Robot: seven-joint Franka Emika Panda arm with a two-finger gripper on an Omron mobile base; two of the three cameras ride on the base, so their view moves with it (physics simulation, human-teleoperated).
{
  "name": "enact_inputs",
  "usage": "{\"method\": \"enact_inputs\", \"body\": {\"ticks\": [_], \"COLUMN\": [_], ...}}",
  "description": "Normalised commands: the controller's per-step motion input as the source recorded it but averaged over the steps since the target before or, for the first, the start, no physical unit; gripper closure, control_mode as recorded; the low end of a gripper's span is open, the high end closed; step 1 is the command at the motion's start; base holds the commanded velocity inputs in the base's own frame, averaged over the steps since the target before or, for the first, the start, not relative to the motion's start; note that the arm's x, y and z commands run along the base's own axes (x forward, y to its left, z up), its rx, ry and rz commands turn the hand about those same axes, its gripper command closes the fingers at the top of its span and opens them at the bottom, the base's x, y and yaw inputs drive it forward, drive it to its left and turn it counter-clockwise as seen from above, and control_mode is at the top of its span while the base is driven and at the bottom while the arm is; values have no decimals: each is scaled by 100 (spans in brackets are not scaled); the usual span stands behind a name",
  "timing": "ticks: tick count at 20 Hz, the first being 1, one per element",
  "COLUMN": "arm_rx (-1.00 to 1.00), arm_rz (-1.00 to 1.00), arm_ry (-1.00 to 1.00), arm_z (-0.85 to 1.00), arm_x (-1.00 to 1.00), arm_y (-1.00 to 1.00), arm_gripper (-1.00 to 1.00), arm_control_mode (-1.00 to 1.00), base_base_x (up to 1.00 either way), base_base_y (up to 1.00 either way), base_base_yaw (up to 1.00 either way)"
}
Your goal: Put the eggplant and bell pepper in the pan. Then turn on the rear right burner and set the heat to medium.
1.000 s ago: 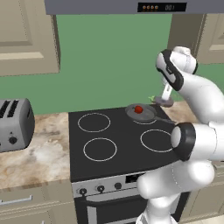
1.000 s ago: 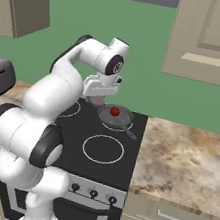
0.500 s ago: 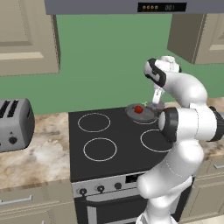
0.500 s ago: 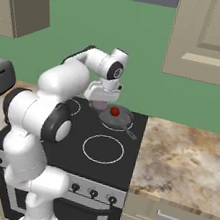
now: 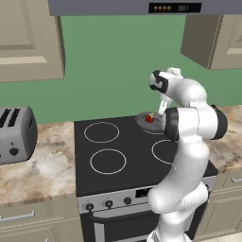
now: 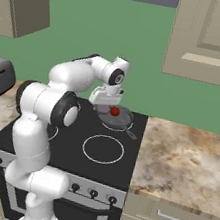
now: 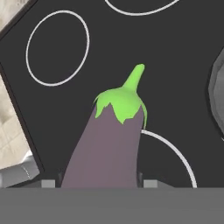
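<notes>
Eggplant in the gripper, green stem forward, over black stovetop

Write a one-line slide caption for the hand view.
End effector carries the eggplant, green stem forward, above the black stovetop beside the pan.

A rendered home kitchen.
We see a black glass stovetop set in a marbled counter, beige cabinets, a toaster, green wall.
</notes>
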Motion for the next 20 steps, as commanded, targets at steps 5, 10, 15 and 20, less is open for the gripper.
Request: {"method": "enact_inputs", "body": {"ticks": [5, 10, 15, 20], "arm_rx": [0, 0, 0, 1], "arm_rz": [0, 0, 0, 0], "arm_ry": [0, 0, 0, 0], "arm_z": [-34, -34, -32, -31], "arm_x": [46, 42, 40, 35], "arm_y": [0, -2, -10, -13], "arm_gripper": [100, 100, 100, 100], "arm_control_mode": [-100, -100, -100, -100], "base_base_x": [0, 0, 0, 0], "base_base_y": [0, 0, 0, 0], "base_base_yaw": [0, 0, 0, 0]}}
